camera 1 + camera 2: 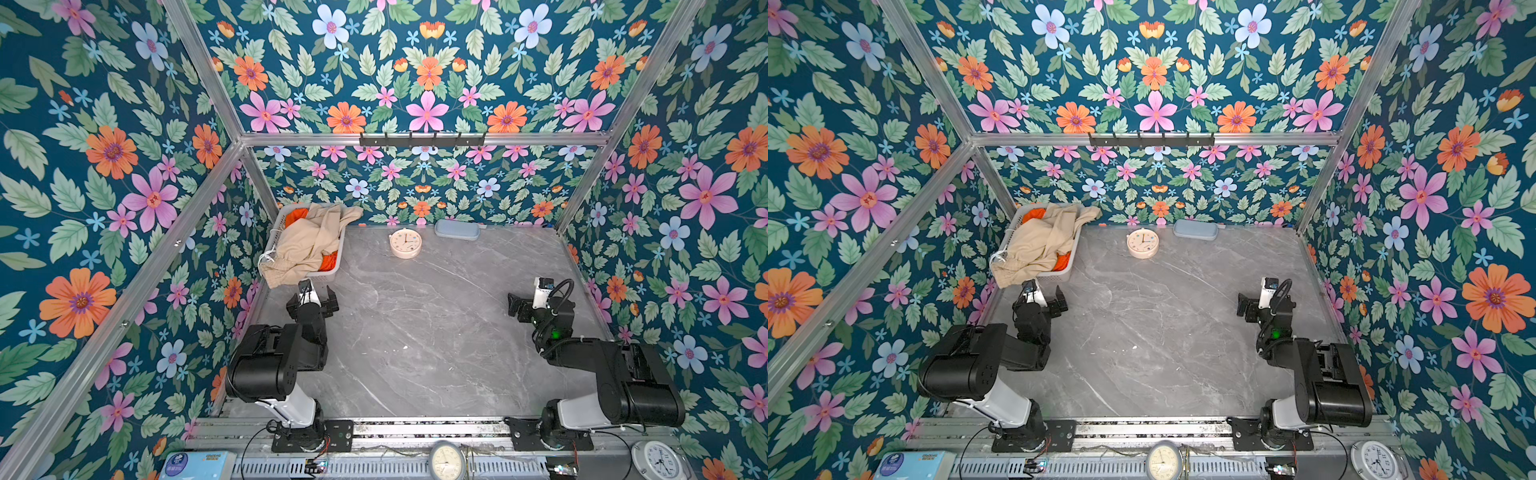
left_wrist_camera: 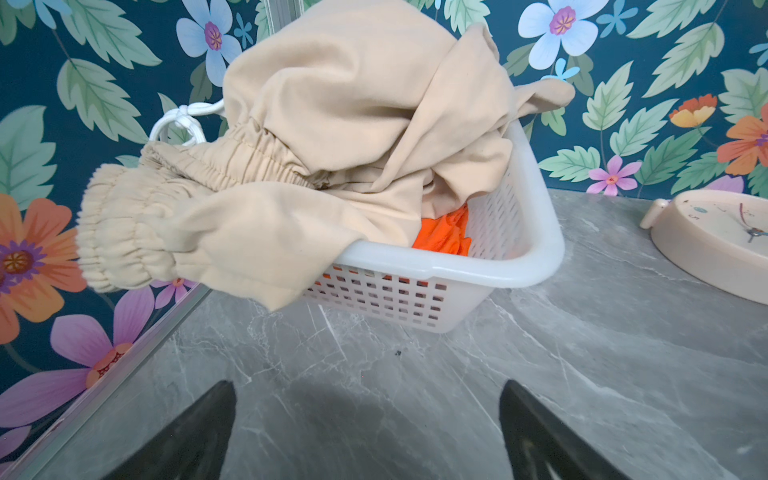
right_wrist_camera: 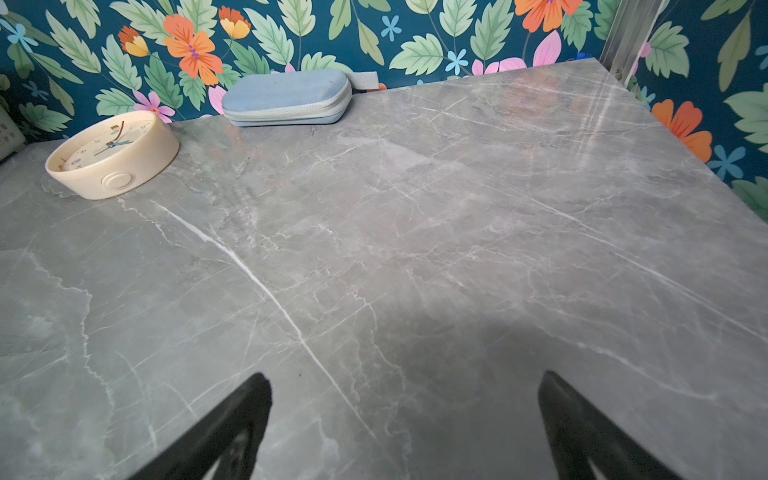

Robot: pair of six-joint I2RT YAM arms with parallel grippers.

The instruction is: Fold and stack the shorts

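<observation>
Two pairs of shorts heaped unfolded in one basket; both grippers empty.
Beige shorts (image 1: 307, 245) on top, waistband spilling over the near-left rim of the white basket (image 2: 536, 232); orange shorts (image 2: 444, 237) beneath. Basket at far left of the grey table (image 1: 436, 332). Left gripper (image 2: 368, 388) just near of the basket, jaws spread; right gripper (image 3: 405, 378) at near right, jaws spread. Cream clock (image 1: 405, 243) and blue case (image 1: 457, 230) along the far edge.

Lab rig: floral-walled aluminium frame (image 1: 299, 139)
</observation>
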